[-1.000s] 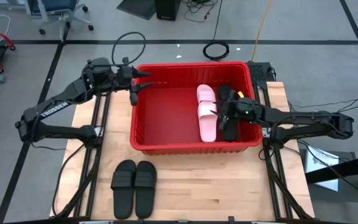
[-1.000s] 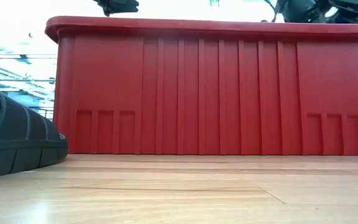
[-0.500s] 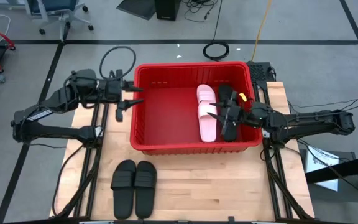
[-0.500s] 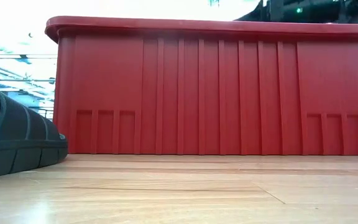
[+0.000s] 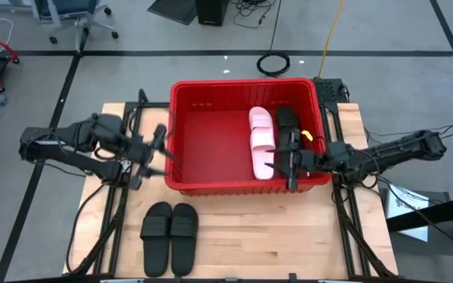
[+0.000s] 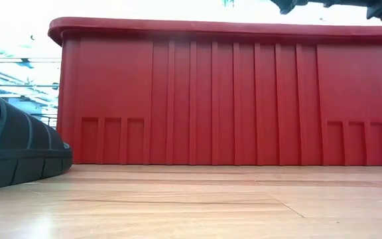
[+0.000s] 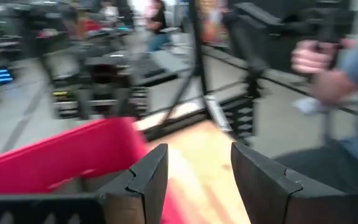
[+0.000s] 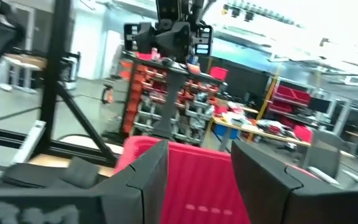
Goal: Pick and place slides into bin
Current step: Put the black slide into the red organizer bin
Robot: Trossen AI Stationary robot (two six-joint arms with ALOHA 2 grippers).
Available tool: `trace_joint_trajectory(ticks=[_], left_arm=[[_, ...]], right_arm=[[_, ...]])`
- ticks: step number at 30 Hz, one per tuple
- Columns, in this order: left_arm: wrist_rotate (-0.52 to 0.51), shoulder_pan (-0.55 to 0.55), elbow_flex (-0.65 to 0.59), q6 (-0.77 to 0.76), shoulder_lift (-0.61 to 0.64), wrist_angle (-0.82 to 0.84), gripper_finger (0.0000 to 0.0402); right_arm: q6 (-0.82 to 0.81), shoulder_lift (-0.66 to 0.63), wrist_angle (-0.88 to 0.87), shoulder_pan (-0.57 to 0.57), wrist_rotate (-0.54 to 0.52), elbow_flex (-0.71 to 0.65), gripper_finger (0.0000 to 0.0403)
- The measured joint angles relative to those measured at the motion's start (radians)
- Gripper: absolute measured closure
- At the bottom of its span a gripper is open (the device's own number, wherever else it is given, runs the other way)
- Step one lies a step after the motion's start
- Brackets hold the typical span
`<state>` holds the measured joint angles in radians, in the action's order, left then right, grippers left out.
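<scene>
From above, the red bin (image 5: pixel 211 141) sits mid-table with two slides already in it at its right end: a pink one, and a black one (image 5: pixel 287 119) just beside it against the right wall, partly covered by the right arm. Two more black slides (image 5: pixel 170 236) lie together on the bare wood in front of the bin, toward its left corner. The left gripper (image 5: pixel 149 156) hangs outside the bin's left wall with fingers spread and nothing in them; the right gripper (image 5: pixel 291 159) is over the bin's front right corner, fingers apart and empty too. By my reading, the step in hand is the turn from dropping off to fetching the last pair, and the left arm is the nearer one to it. The low view shows the bin's ribbed front wall (image 6: pixel 231 99) filling most of the picture, the toe of one black slide (image 6: pixel 18 149) on the wood at its left, and a piece of arm (image 6: pixel 337 5) above the rim. The left wrist view shows that gripper (image 7: pixel 197 180) open on air, red rim beyond, and a person's hand (image 7: pixel 312 56) far off. The right wrist view shows its gripper (image 8: pixel 197 180) open above red plastic. Next, the left gripper must swing forward, descend over a slide's strap, and close.
</scene>
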<state>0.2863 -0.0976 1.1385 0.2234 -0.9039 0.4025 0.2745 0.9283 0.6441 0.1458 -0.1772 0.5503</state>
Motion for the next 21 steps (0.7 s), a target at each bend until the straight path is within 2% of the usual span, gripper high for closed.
trace_joint_trajectory(ticks=[11,17,21], left_arm=[[-0.015,-0.328,0.000,0.000,-0.103,-0.017,0.0224],[-0.229,-0.481,0.000,-0.003,-0.210,-0.007,0.0224],[-0.471,-0.577,0.000,-0.026,-0.288,-0.009,0.0224]], right_arm=[[-0.001,0.001,0.093,0.151,0.000,0.000,0.0237],[-0.043,0.009,0.091,0.211,0.000,0.000,0.0238],[-0.080,0.022,0.085,0.249,-0.001,0.000,0.0242]])
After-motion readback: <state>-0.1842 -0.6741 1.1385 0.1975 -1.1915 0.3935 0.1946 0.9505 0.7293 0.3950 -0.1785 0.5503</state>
